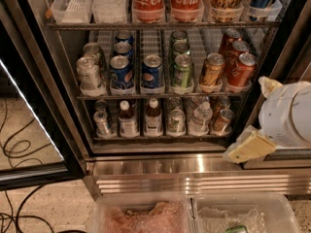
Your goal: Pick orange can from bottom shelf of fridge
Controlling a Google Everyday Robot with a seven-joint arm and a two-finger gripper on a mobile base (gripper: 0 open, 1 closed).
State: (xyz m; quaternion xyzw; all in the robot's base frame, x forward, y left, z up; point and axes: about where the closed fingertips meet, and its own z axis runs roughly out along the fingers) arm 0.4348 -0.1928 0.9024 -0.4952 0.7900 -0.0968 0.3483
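The orange can (222,121) is a small dull copper-orange can standing at the right end of the bottom shelf (155,138) of the fridge (194,167). A second similar can stands behind it. My gripper (250,148) shows as a yellowish tip on the white arm (287,113). It sits outside the fridge at the right door frame, below and to the right of the orange can, not touching it. It holds nothing that I can see.
The bottom shelf also holds small bottles (153,116) and silver cans (103,123). The rack above carries silver, blue, green, golden-amber (212,72) and red-orange cans (240,71). Two clear plastic bins (194,212) stand in front. The open door (34,125) and cables lie left.
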